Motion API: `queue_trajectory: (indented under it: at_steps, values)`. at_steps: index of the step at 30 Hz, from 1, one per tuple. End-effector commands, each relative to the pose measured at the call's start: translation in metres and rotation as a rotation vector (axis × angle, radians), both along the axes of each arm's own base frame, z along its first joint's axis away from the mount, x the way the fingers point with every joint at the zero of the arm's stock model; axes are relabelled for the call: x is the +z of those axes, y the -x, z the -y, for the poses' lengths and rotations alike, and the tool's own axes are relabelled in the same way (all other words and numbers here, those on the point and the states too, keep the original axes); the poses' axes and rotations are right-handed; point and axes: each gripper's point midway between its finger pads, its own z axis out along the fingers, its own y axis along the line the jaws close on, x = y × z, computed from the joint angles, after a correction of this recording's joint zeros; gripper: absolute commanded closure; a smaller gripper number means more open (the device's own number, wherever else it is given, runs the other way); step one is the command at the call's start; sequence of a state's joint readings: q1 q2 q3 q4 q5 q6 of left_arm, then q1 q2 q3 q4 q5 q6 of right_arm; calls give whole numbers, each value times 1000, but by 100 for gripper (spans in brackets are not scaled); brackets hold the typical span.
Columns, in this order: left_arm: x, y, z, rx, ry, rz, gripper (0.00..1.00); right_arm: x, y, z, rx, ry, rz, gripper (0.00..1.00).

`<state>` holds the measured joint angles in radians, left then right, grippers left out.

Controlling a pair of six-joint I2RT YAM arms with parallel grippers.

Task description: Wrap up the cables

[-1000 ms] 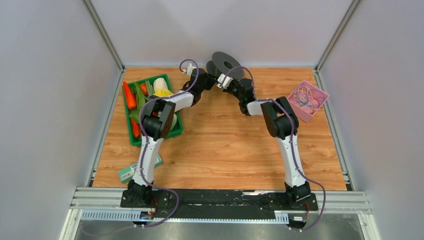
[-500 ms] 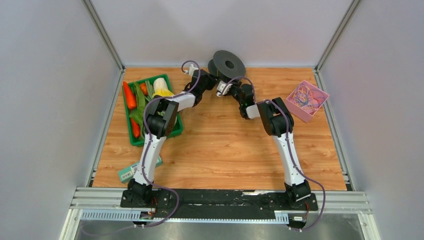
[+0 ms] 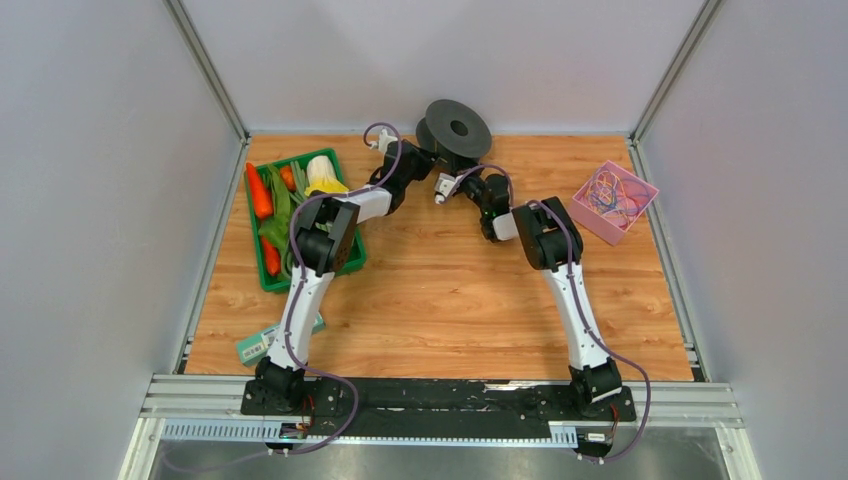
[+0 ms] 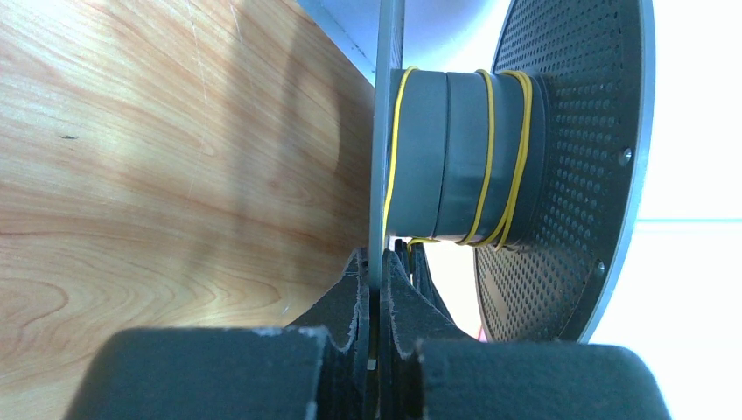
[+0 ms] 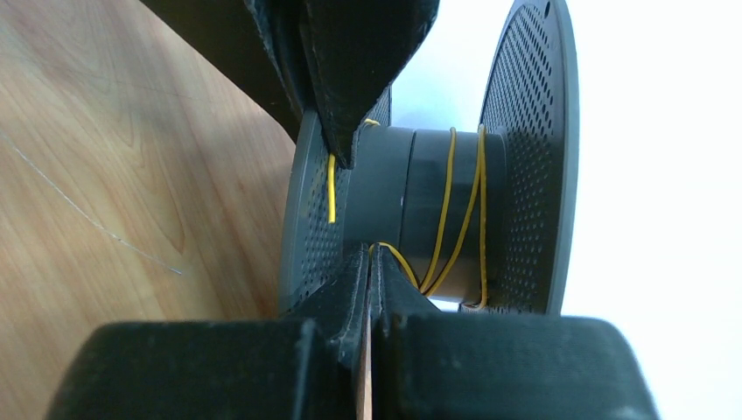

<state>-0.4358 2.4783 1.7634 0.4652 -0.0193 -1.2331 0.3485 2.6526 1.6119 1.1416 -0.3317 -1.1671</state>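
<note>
A dark grey perforated spool [image 3: 458, 125] stands at the back middle of the table. A thin yellow cable [image 4: 486, 149] is wound a few turns round its hub. My left gripper [image 3: 431, 151] is shut on the edge of the spool's near flange [image 4: 385, 131], which runs between its fingertips in the left wrist view [image 4: 379, 262]. My right gripper [image 3: 453, 165] is shut just below the hub [image 5: 372, 258]. The yellow cable [image 5: 446, 210] comes out from between its tips and runs up onto the hub. More cables [image 3: 610, 195] in mixed colours lie tangled in a pink box.
The pink box [image 3: 600, 228] sits at the right edge. A green tray [image 3: 310, 280] with carrots and other vegetables sits at the left, beside my left arm. A green-white card [image 3: 265, 342] lies near the front left corner. The back wall is close behind the spool.
My right wrist has swung left and nearer, in under the spool. The spool has shifted slightly right and turned. My left gripper has kept its hold on the flange.
</note>
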Motion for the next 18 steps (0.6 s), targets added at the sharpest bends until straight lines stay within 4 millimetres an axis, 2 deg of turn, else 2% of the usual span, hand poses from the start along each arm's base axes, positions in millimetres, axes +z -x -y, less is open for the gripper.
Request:
queue_trajectory:
  at_steps: [1, 5, 12, 17, 18]
  values:
    - [-39, 44, 56, -202, -40, -99, 100, -1, 0, -16, 79, 25, 43, 100]
    - [-37, 46, 64, -220, -49, -85, 100, -3, 2, -21, 116, 35, 46, 100]
    - [-51, 53, 70, -227, -64, -121, 100, -1, 0, -25, 141, 46, 64, 100]
    - [-56, 54, 64, -174, -30, -185, 99, -2, 0, -15, 131, 60, 70, 100]
    - [-56, 55, 63, -166, -27, -197, 95, -2, 0, -12, 128, 63, 69, 100]
